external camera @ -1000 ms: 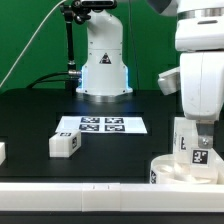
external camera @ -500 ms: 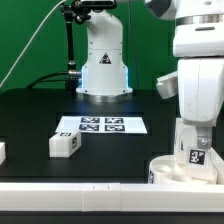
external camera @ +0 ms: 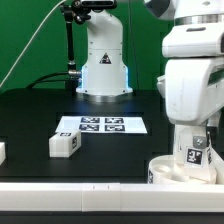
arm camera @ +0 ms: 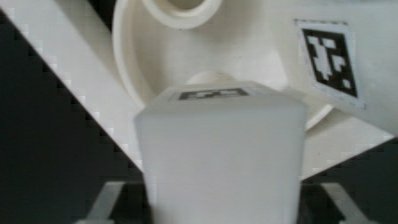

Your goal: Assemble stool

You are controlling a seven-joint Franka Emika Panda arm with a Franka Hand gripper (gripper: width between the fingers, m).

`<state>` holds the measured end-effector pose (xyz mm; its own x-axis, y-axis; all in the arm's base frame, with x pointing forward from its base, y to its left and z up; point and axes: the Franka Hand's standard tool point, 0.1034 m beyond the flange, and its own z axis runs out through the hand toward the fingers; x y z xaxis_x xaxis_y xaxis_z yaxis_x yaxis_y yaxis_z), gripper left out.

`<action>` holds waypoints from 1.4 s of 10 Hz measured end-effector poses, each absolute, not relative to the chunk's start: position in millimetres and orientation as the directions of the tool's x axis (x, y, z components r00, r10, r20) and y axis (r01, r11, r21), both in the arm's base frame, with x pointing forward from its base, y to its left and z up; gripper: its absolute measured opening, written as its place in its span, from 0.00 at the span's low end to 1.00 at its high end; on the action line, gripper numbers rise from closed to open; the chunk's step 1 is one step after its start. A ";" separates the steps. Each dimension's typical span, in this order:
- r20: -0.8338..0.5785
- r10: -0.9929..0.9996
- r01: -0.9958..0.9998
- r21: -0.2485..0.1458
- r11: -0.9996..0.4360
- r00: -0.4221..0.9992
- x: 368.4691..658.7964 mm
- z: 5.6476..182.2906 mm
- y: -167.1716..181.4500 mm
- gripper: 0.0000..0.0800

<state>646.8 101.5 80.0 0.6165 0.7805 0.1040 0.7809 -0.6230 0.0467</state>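
The seat (external camera: 163, 171) and each leg (external camera: 65, 144) are coloured white and tagged with black-and-white squares; the table (external camera: 30, 115) is black, the marker board (external camera: 100, 125) white with black tags.

The black surface (external camera: 40, 120) carries the marker board (external camera: 101, 125), one leg (external camera: 65, 145) just beside it, a second leg (external camera: 2, 152) at the exterior view's left edge

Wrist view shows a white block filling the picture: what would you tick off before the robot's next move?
1. Held leg sits between the gripper fingers: ok.
2. Held leg is at the seat: ok.
3. Leg lined up with its socket: cannot tell, hidden.
4. Spare leg lies apart from the arm: ok.
5. Marker board uncovered: ok.
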 end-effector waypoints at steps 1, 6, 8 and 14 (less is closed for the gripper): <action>0.107 0.748 0.748 0.040 -0.662 0.656 646.7 79.8 101.4 0.42; 0.110 0.261 0.268 -0.050 -0.962 0.959 644.4 78.9 107.4 0.42; 0.095 0.049 0.056 -0.072 -0.996 0.994 643.2 78.6 108.9 0.42; 0.059 -0.309 -0.301 -0.108 -0.947 0.949 642.3 78.5 107.0 0.42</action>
<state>642.3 107.0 78.5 0.9494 -0.3085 0.0592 -0.3012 -0.9475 -0.1078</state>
